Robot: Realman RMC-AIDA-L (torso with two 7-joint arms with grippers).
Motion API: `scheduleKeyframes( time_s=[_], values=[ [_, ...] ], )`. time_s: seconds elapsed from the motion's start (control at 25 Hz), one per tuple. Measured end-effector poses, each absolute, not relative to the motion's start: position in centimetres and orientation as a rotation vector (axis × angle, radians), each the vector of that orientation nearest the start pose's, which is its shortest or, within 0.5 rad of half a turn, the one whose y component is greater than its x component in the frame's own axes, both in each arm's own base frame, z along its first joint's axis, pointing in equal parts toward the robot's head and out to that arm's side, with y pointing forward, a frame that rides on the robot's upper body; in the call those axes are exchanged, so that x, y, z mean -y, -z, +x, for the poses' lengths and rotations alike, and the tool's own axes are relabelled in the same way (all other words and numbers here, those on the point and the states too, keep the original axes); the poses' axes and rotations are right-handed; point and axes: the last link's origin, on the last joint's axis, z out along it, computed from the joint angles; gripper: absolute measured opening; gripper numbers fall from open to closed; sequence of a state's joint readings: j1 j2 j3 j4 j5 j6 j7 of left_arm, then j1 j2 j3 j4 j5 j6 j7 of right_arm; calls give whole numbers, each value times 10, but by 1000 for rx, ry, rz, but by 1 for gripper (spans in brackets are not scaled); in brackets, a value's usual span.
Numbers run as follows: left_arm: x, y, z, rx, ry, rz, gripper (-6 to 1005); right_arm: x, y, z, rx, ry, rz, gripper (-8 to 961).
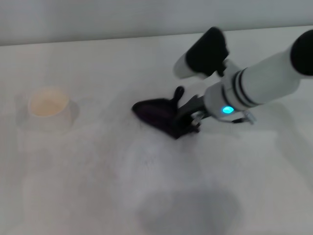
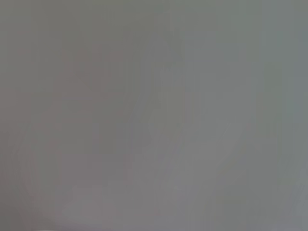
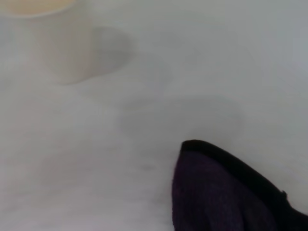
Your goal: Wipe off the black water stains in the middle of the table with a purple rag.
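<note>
The soft, very dark purple rag (image 1: 159,116) is held clamped in the right gripper (image 1: 188,120) against the large white tabletop (image 1: 98,186), spreading leftward from the fingers, while no glossy black blot is visible beside it.

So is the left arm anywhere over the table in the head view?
No. Only the right gripper shows there, down on the purple rag on the table.
</note>
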State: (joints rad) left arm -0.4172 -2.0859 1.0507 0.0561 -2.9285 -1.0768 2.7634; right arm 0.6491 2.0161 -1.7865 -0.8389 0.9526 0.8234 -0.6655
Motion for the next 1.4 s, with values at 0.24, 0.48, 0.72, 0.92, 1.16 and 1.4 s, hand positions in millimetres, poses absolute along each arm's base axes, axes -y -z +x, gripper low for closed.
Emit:
scheduleKeyframes(
  time_s=[0.24, 0.48, 0.72, 0.92, 1.16, 1.4],
  values=[
    [-319, -23, -385, 805, 673, -1352, 888, -386, 72, 235, -903, 258, -2510, 95],
    [-319, -23, -386, 807, 674, -1350, 887, -363, 95, 209, -842, 262, -2694, 93],
    [-318, -28, -389, 818, 679, -1308, 887, -353, 114, 181, -742, 236, -2797, 92],
    [-317, -29, -390, 818, 678, -1306, 887, -369, 100, 188, -762, 179, -2706, 101],
    [-318, -30, -389, 813, 681, -1307, 888, -392, 56, 226, -860, 164, -2506, 129],
    [-318, -32, -390, 808, 683, -1295, 888, -393, 24, 255, -982, 125, -2394, 158]
  ],
)
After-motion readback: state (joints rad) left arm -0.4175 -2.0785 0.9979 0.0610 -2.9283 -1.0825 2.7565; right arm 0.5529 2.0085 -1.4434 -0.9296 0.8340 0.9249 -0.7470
